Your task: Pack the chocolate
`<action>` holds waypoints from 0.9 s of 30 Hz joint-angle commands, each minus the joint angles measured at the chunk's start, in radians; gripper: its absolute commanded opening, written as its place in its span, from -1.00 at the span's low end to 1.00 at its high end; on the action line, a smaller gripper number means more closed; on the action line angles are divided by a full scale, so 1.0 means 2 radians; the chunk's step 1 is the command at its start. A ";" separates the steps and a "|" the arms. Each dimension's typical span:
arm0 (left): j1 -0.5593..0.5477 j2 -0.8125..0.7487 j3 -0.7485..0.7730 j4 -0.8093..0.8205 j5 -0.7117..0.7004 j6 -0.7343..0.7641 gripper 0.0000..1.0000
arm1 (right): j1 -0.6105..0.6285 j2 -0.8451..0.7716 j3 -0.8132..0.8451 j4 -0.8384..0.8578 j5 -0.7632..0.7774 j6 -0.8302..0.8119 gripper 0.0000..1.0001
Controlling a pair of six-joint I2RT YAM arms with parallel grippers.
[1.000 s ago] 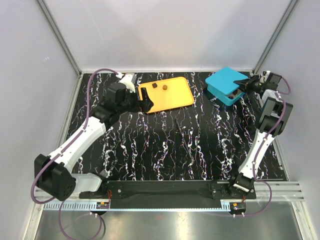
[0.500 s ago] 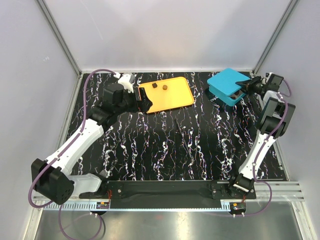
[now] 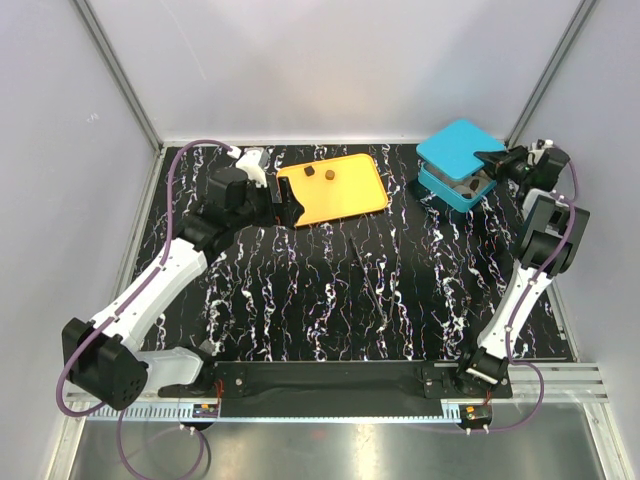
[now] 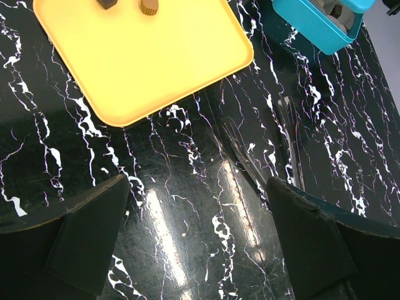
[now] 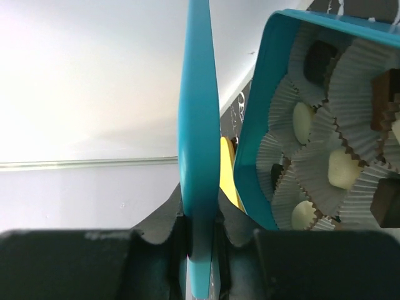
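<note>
Two small brown chocolates [image 3: 309, 172] [image 3: 327, 174] lie at the far end of the orange tray [image 3: 345, 195]; they also show in the left wrist view [image 4: 149, 6]. My left gripper [image 3: 287, 207] is open and empty, well above the table at the tray's near-left corner [image 4: 197, 240]. My right gripper [image 3: 489, 160] is shut on the teal lid [image 3: 459, 146] and holds it raised and tilted above the teal box [image 3: 450, 192]. In the right wrist view the lid [image 5: 199, 144] stands edge-on between the jaws. The box [image 5: 262, 144] holds paper cups with cream-white [image 5: 342, 169] and dark [image 5: 319, 56] chocolates.
The black marbled table [image 3: 350, 290] is walled by a grey enclosure with metal posts. The teal box [image 4: 315, 25] sits at the back right, close to the right wall. A rail [image 3: 330, 380] runs along the near edge between the arm bases.
My right gripper has lifted the teal lid up and back off the box, uncovering the cups. The left arm has shifted slightly at the tray's corner.
</note>
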 commanded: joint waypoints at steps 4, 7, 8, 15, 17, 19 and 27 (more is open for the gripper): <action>-0.003 -0.007 0.010 0.028 -0.002 -0.003 0.98 | -0.004 -0.070 -0.017 0.061 0.009 0.003 -1.00; -0.004 -0.008 0.016 0.020 -0.005 -0.006 0.98 | 0.006 -0.105 -0.015 -0.033 0.041 -0.085 -1.00; -0.004 -0.010 0.017 0.019 -0.005 -0.006 0.98 | 0.008 -0.121 -0.008 -0.090 0.061 -0.109 -1.00; -0.005 -0.011 0.016 0.017 -0.035 -0.017 0.98 | 0.018 -0.182 -0.004 -0.233 0.150 -0.238 -1.00; -0.005 0.004 0.027 0.014 -0.040 -0.023 0.97 | 0.019 -0.188 0.004 -0.271 0.160 -0.254 -1.00; -0.005 0.016 0.050 0.003 -0.040 -0.030 0.97 | 0.019 -0.190 0.004 -0.284 0.161 -0.267 -1.00; -0.006 0.023 0.055 -0.008 -0.034 -0.026 0.96 | 0.019 -0.177 0.015 -0.302 0.143 -0.272 -1.00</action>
